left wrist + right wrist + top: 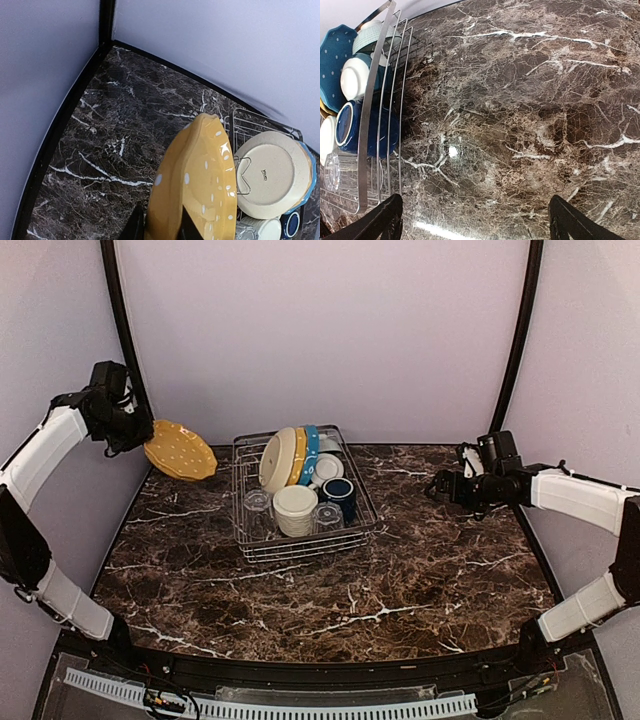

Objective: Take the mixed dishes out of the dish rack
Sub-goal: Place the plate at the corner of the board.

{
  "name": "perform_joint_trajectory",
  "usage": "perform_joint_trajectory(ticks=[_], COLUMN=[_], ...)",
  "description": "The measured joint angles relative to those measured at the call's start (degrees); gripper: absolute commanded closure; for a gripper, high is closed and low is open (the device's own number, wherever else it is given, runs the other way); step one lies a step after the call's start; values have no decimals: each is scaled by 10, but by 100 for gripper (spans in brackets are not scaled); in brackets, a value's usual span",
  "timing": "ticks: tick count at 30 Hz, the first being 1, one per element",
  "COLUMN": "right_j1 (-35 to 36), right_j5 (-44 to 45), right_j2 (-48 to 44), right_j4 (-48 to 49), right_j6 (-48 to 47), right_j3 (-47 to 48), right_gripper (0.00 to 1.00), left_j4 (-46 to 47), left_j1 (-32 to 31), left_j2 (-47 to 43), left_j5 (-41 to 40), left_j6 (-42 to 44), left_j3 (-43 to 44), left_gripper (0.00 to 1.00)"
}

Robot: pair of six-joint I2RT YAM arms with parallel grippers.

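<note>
Currently the left gripper is closed on the rim of the yellow dotted plate, holding it tilted in the air over the far-left corner of the table, clear of the dish rack. The rack holds 3 upright plates, bowls, a dark blue mug and 2 glasses. The right gripper hangs wide open and empty over bare marble just right of the rack. Recommended handling: level the plate, lower it onto the marble left of the rack until it bears fully, and only then release, keeping clear of the wall and the rack side.
</note>
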Motion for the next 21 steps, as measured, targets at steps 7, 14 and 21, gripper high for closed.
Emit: perform_joint_trajectory(ticks=[7, 14, 21], right_j1=[2, 2, 2], right_j5=[13, 14, 13], right_j2=[0, 4, 7], right_j4=[-10, -15, -16], right_j6=[-10, -15, -14], right_j3=[3, 17, 18], right_gripper=[1, 1, 1], left_j4=[157, 346, 519], left_j1=[196, 220, 217], left_j2=[-98, -99, -47], left_j5=[174, 260, 275], left_j6=[-91, -185, -232], left_j3=[-227, -418, -485], left_gripper=[99, 99, 99])
